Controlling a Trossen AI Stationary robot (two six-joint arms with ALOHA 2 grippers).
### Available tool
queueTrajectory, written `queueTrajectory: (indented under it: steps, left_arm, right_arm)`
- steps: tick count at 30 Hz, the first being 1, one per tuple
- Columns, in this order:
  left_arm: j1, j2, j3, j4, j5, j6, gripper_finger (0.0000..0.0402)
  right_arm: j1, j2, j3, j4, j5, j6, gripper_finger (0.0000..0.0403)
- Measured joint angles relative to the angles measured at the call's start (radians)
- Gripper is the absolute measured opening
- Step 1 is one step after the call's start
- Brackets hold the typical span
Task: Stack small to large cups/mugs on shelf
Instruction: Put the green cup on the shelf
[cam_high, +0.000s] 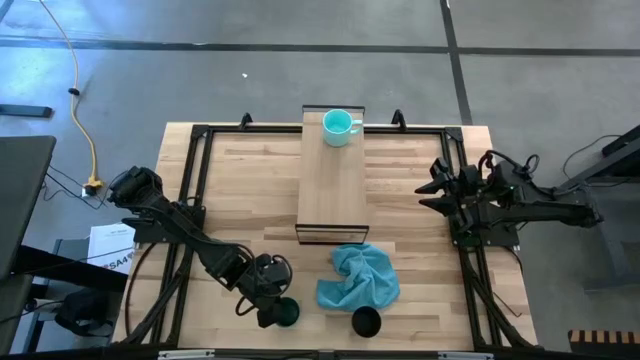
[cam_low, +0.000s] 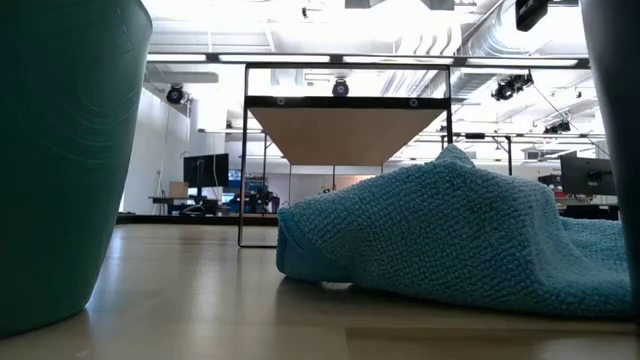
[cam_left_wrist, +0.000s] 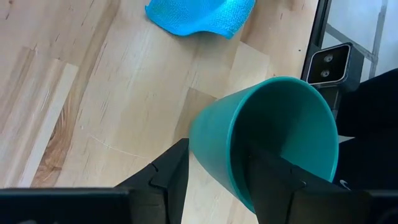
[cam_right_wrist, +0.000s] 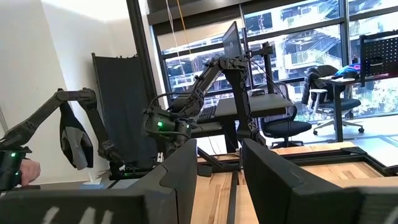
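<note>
I am watching my left arm reaching low and diagonally across the near left part of the wooden tabletop (cam_high: 250, 200), its left gripper (cam_high: 268, 308) pointing mostly down above the surface close to the near edge. Its jaws are still open around the rim wall of the dark green cup (cam_left_wrist: 267, 140), one finger going inside the mouth and the other standing clear on the outside, and the cup is standing upright on the table. In the high view that cup is sitting right at the gripper's tip, just beside the near edge, leaving little room on that side. The black cup (cam_high: 366, 321) is standing alone to its right, also near the front edge, with the crumpled blue cloth (cam_high: 358, 278) lying between it and the shelf's near end. The shelf (cam_high: 333, 180) is running down the middle of the table, and the turquoise mug (cam_high: 339, 127) is sitting at its far end with the handle pointing right; the rest of the board is lying bare. My right arm is folding back at the right edge of the table, well apart from everything, with the right gripper (cam_right_wrist: 219, 171) pointing out into the room and its jaws standing apart on nothing.
</note>
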Motion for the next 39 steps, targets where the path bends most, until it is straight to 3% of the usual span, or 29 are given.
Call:
queueTrajectory:
  steps: [10,24,39]
  left_arm:
    - [0.001,0.000,0.000,-0.001,0.000,-0.001,0.0127]
    - [0.001,0.000,0.000,-0.002,-0.001,-0.019,0.0006]
    - [0.001,0.000,0.000,0.033,-0.027,-0.050,0.0003]
  right_arm:
    - [0.000,0.000,0.000,0.000,0.000,0.000,0.0119]
    - [0.000,0.000,0.001,-0.023,0.000,0.000,0.0119]
    - [0.000,0.000,0.001,-0.037,0.000,0.000,0.0119]
